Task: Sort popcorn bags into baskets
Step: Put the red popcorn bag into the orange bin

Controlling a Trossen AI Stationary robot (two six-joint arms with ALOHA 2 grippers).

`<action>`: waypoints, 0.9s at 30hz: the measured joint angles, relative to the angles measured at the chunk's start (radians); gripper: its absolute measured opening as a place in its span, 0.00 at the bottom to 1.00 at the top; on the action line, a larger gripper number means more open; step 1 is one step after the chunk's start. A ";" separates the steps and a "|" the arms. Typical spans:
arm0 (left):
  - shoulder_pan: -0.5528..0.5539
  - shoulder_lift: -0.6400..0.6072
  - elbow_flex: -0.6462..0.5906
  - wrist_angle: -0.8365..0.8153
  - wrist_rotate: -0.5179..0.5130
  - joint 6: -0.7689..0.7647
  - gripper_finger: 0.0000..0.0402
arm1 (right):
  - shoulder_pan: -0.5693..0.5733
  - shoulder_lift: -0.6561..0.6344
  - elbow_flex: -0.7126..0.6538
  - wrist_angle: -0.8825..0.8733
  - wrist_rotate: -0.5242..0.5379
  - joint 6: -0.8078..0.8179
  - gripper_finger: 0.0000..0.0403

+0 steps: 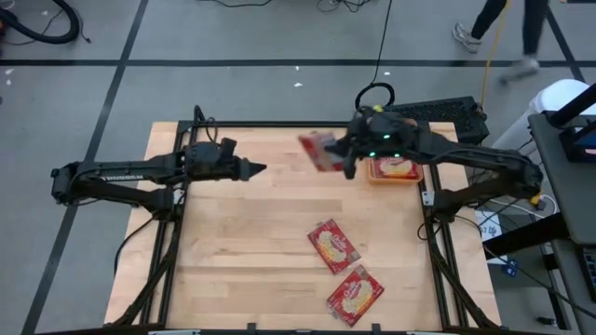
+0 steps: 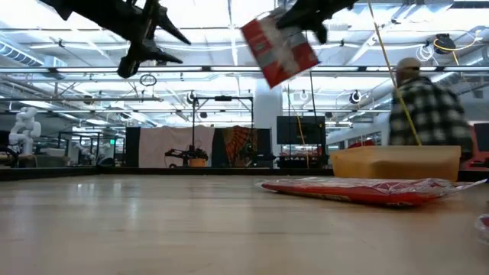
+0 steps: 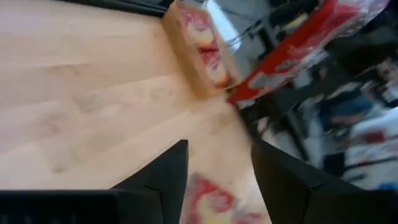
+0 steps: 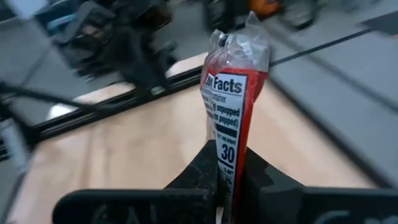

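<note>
My right gripper (image 1: 346, 156) is raised over the far middle of the table, just left of the orange basket (image 1: 377, 177), and is shut on a red popcorn bag (image 1: 319, 149). That bag also shows high in the low view (image 2: 279, 47). The basket holds two bags (image 1: 395, 167). Two more bags lie flat on the table's near right part (image 1: 333, 246) (image 1: 355, 294). My left gripper (image 1: 259, 168) hovers open over the left middle of the table, pointing right and touching nothing. In the left wrist view its fingers (image 3: 168, 177) stand apart. My right gripper pinches the bag between its two fingers at one end (image 4: 229, 155), and the bag shows edge-on in the right wrist view. The fingers come slanting from above and the table's right. The bag is lifted clear and hangs tilted below the gripper (image 2: 306, 14), its free end (image 2: 260, 34) toward the left.
Bare wood covers the table's left half and middle (image 1: 242, 242). The basket sits against the table's far right edge. A black frame rims the table (image 1: 428, 200). A person walks on the floor beyond the far edge (image 1: 503, 28), and shows behind the basket in the low view (image 2: 432, 107).
</note>
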 joint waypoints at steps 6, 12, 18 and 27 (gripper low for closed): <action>0.022 0.000 0.000 0.172 0.005 -0.081 0.40 | 0.002 -0.123 0.000 -0.071 0.192 -0.117 0.02; 0.069 0.001 0.000 0.364 -0.002 -0.196 0.34 | 0.003 -0.157 0.000 -0.076 0.339 -0.296 0.02; 0.100 0.014 0.000 0.513 -0.028 -0.255 0.34 | 0.003 -0.137 0.000 -0.077 0.365 -0.593 0.02; 0.085 0.120 0.009 0.571 -0.166 -0.371 0.57 | 0.003 -0.067 0.000 -0.055 0.564 -1.101 0.02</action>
